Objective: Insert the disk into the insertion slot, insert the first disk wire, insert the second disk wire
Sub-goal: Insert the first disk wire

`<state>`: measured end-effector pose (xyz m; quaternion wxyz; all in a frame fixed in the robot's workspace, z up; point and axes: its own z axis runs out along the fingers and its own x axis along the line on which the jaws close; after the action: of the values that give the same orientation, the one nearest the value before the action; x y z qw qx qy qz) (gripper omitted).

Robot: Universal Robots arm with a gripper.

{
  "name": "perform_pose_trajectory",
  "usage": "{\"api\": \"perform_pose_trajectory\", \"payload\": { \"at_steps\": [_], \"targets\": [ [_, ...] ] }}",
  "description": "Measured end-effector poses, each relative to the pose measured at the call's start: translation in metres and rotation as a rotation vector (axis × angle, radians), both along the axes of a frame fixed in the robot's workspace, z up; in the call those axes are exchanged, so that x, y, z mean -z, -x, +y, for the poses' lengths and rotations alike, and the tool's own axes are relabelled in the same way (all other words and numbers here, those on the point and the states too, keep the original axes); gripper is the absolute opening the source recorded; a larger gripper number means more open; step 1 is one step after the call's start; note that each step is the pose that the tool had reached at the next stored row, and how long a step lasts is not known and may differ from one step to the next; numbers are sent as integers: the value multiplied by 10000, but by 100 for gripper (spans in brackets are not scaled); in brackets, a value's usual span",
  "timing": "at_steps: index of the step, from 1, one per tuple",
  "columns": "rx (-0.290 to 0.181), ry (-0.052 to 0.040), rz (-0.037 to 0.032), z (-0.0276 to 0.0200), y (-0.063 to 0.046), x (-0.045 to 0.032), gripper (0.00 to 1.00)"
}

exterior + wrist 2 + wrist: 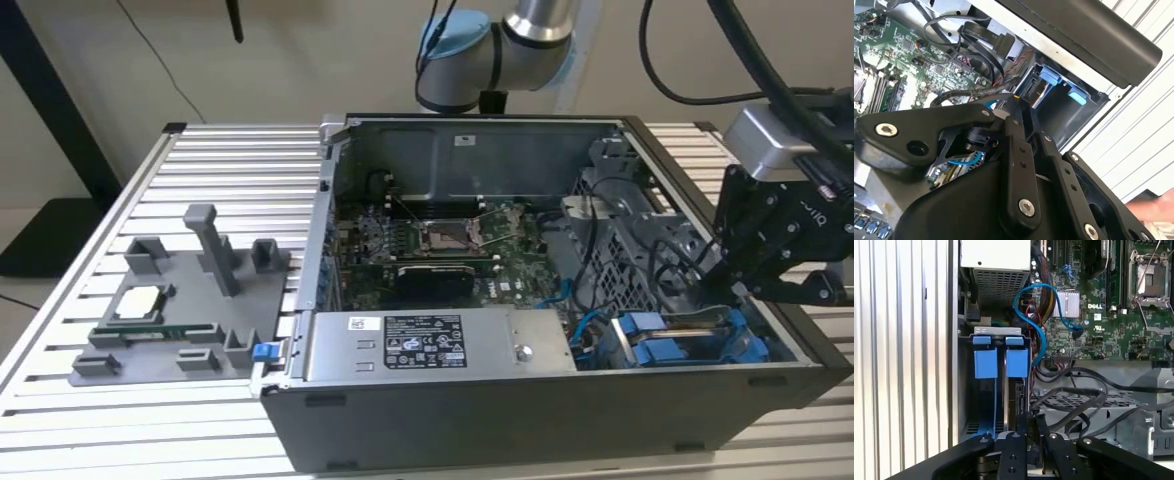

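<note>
The disk (1012, 396) stands edge-on in its blue carrier (1016, 362) inside the insertion slot (997, 330), the grey bay at the corner of the open computer case. In the exterior view the disk's blue frame (667, 345) lies in the drive cage at the case's front right. My gripper (1031, 422) hovers right over the disk's end away from the blue tabs, shut, with a black disk wire held. It also appears above the cage (731, 292) and beside the disk's silver face (1040, 92). Loose black wires (1079, 390) loop beside the bay, close to the fingers.
A blue cable (1039, 315) curves from the motherboard (441, 240) toward the bay. The grey labelled power-supply box (441, 345) sits along the case's front. A grey fixture (174, 310) with small parts stands on the slatted table at the exterior view's left.
</note>
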<state>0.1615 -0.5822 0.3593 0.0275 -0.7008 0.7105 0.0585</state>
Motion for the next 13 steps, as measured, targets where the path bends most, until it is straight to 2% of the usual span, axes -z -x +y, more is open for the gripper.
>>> {"api": "perform_pose_trajectory", "payload": {
  "at_steps": [8,13],
  "targets": [
    [-242,0,-7,-4,-26,70,0],
    [-314,-1,-13,-4,-29,84,0]
  ]
}}
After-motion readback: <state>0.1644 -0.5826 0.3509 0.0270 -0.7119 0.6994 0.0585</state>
